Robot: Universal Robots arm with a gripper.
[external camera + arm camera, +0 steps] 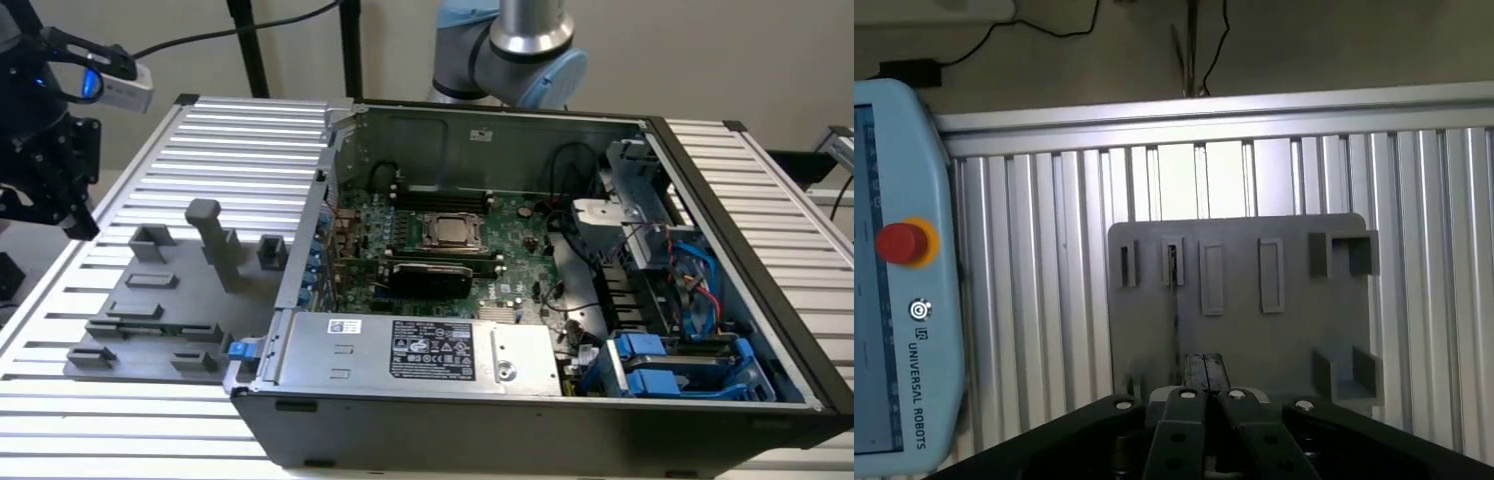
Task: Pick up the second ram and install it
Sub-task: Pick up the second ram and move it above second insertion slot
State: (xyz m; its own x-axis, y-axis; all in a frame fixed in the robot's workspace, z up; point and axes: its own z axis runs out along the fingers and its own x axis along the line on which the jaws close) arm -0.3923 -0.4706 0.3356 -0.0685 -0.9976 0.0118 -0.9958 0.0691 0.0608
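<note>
My gripper (1204,398) hangs above the grey holder plate (1244,340), its two black fingers pressed together with nothing visible between them. One narrow slot of the plate holds a thin dark sliver (1173,268) standing on edge. It may be the second ram seen edge-on, but I cannot tell for sure. In the exterior view the gripper (67,215) is high at the far left, over the left end of the holder plate (174,300). The open computer case (534,300) with its green motherboard (507,250) lies to the exterior view's right of the plate.
Grey blocks and an upright post (207,240) rise from the holder plate. The case's power supply (427,350) and blue drive cage (681,360) sit at its front. A teach pendant with a red stop button (904,243) lies on the ribbed aluminium table (1434,200).
</note>
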